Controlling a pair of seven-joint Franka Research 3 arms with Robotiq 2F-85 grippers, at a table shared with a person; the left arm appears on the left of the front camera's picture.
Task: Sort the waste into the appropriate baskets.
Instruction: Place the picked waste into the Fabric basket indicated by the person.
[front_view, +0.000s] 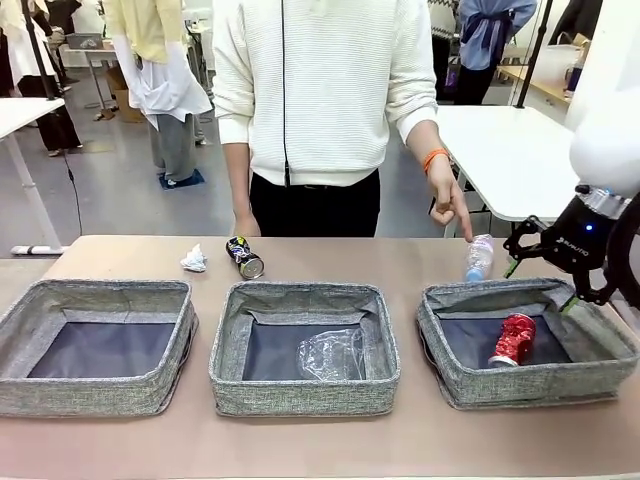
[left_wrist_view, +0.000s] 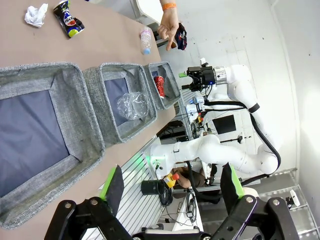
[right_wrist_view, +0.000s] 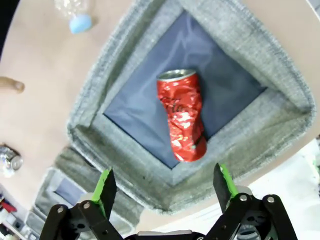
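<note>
The red drink can (front_view: 513, 340) lies in the basket (front_view: 600, 352) at frame right and the clear cup (front_view: 330, 355) in the middle basket (front_view: 300, 395), while the bottle (front_view: 479, 258), dark can (front_view: 245, 257) and paper wad (front_view: 194, 260) sit on the surface (front_view: 400, 440) behind. The right jaws hang spread and empty by that right basket; the left jaws are spread and empty too.

Three baskets (front_view: 95, 398) (front_view: 305, 398) (front_view: 540, 385), two cans (front_view: 513, 340) (front_view: 244, 257), one cup (front_view: 333, 355), one bottle (front_view: 479, 258), one paper wad (front_view: 194, 261).
</note>
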